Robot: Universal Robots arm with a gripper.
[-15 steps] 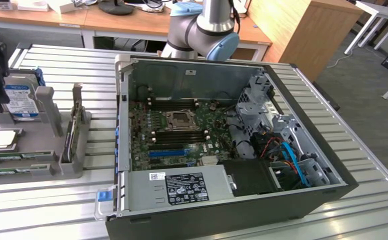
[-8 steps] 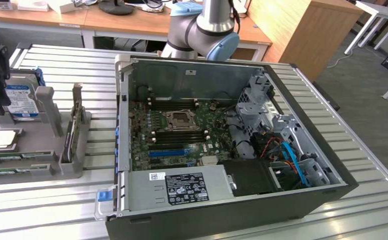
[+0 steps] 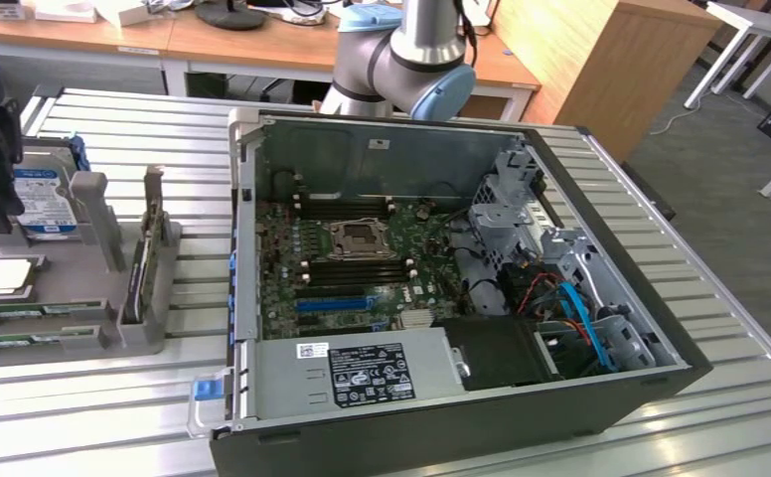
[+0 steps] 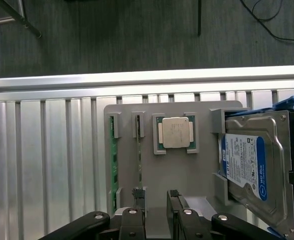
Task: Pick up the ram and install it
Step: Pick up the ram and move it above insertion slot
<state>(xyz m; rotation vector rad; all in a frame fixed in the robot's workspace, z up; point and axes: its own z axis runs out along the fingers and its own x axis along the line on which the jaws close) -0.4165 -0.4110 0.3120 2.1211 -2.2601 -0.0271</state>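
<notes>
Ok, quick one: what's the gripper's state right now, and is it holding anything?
Gripper: jaws open, nothing held, poised over the grey holder.

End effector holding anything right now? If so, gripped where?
Nothing is held. The end effector is open above the gray holder, and both ram sticks sit on edge in their slots there.

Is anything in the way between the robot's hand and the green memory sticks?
No, nothing I can see. The hand is open above the grey tray, and the two green memory sticks stand bare in their slots. The silver chip and hard drive sit beside them, not over them.
</notes>
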